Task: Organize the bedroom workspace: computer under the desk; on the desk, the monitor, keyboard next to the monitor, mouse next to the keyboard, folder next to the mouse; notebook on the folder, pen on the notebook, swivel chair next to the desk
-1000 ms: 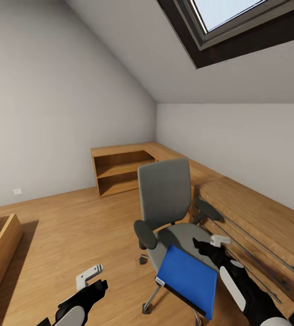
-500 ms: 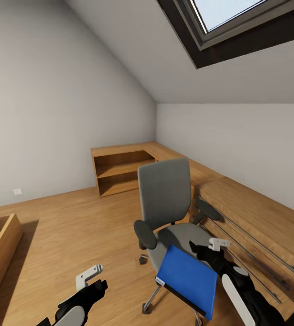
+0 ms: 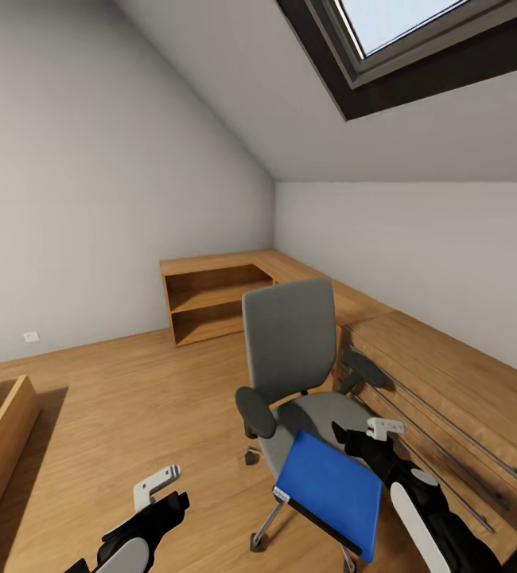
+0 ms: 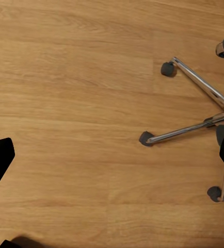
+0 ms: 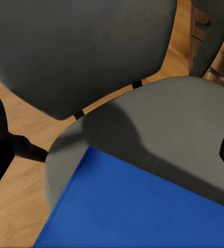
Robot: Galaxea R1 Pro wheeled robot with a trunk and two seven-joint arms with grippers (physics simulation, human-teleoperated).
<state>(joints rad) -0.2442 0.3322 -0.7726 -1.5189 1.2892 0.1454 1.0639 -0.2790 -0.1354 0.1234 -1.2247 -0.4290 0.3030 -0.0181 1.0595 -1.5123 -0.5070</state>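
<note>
The blue folder [image 3: 330,492] lies on the chair [image 3: 290,350] seat, overhanging its front edge. The right tool [image 3: 362,438] hovers above it with fingers apart; the left tool [image 3: 159,489] also looks apart. A careless push could slide the folder to the floor.

The flat blue folder [image 3: 330,489] lies on the seat of the grey swivel chair [image 3: 290,350], overhanging its front edge. The long wooden desk [image 3: 449,374] stands right of the chair, the open wooden shelf unit [image 3: 211,306] behind it.
</note>
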